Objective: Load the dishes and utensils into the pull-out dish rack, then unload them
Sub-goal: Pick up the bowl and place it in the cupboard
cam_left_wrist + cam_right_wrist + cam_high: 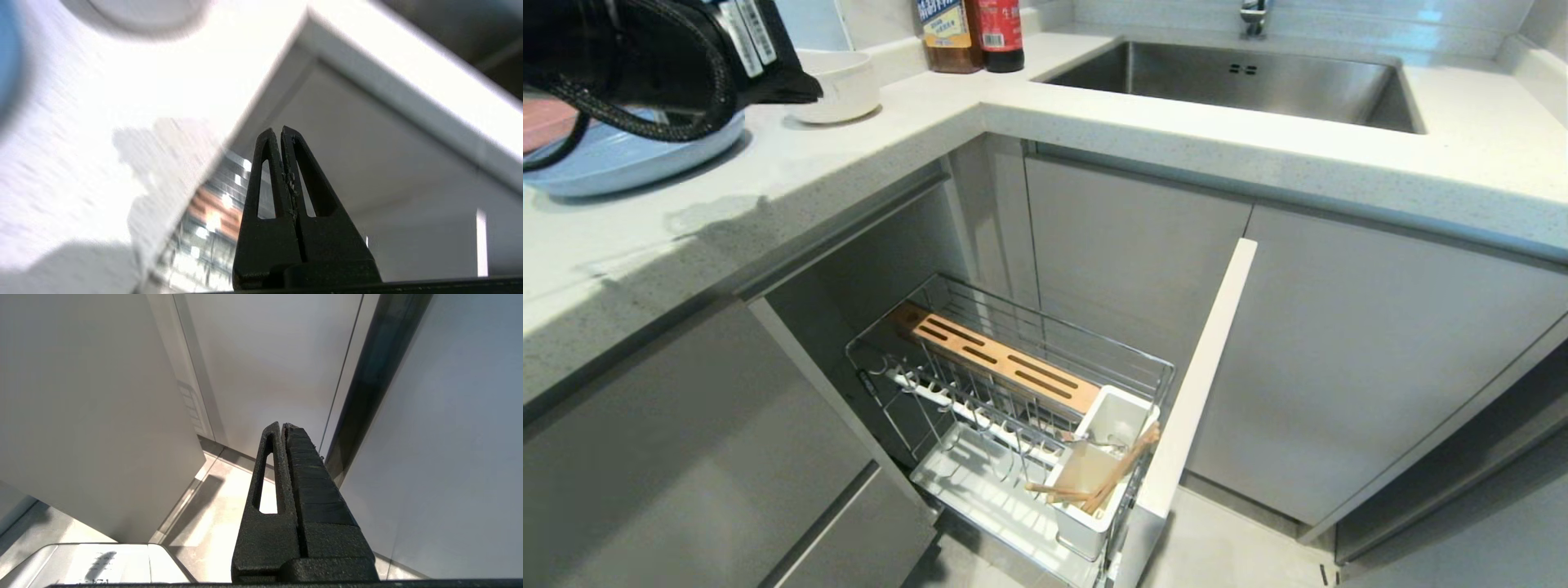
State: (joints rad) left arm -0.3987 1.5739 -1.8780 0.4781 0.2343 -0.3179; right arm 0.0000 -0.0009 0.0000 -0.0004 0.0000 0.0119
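The pull-out dish rack (907, 331) stands drawn out below the counter, its pale front panel (1201, 367) toward me. Light-wood chopsticks (1111, 478) lean in its white utensil holder (1112, 412), beside the slotted wooden strip (1005, 359). I cannot make out the fork or spoon. On the counter sit the light-blue plate (621, 159) and the off-white bowl (843, 84). My left arm (670, 49) hangs above the plate. Its gripper (280, 130) is shut and empty, over the counter with the rack (212, 216) below past the edge. My right gripper (282, 425) is shut and empty, parked low by cabinet fronts.
A steel sink (1233, 82) with its tap (1255, 16) is set in the counter at the back right. Two bottles (972, 33) stand behind the bowl. Grey cabinet doors (1339, 351) flank the rack. Pale floor (212, 522) lies under the right gripper.
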